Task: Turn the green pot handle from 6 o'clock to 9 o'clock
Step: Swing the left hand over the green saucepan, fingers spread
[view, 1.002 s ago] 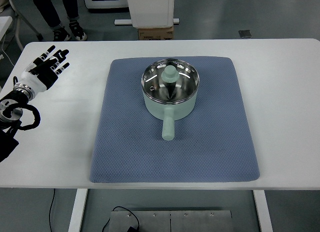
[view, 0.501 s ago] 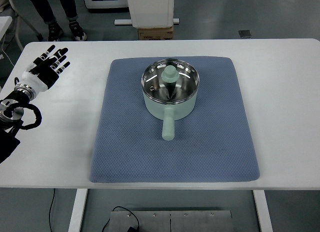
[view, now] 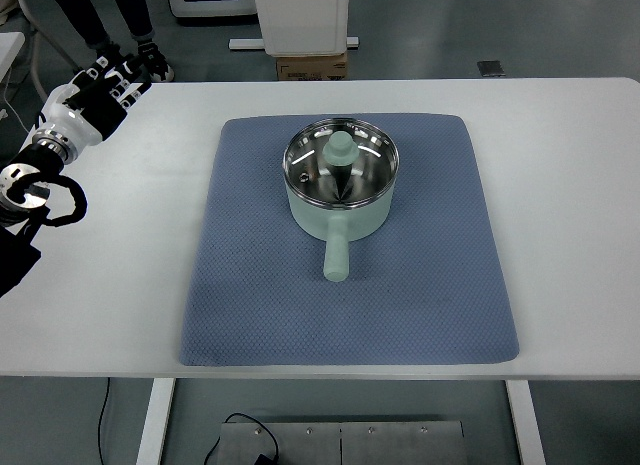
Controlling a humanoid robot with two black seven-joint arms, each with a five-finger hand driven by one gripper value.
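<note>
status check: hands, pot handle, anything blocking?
Left hand open, at table's far-left corner, clear of the mat. Right hand not in view. Green pot lidded, mid-mat; handle at 6 o'clock, untouched. Nothing blocking the sweep to 9.

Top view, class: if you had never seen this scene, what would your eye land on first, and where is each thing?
The pale green pot with its glass lid stands out, sitting on the upper middle of a blue mat, its handle pointing toward the near edge. Next comes the black-and-white left hand, fingers spread, at the far left corner of the white table, well away from the pot.
</note>
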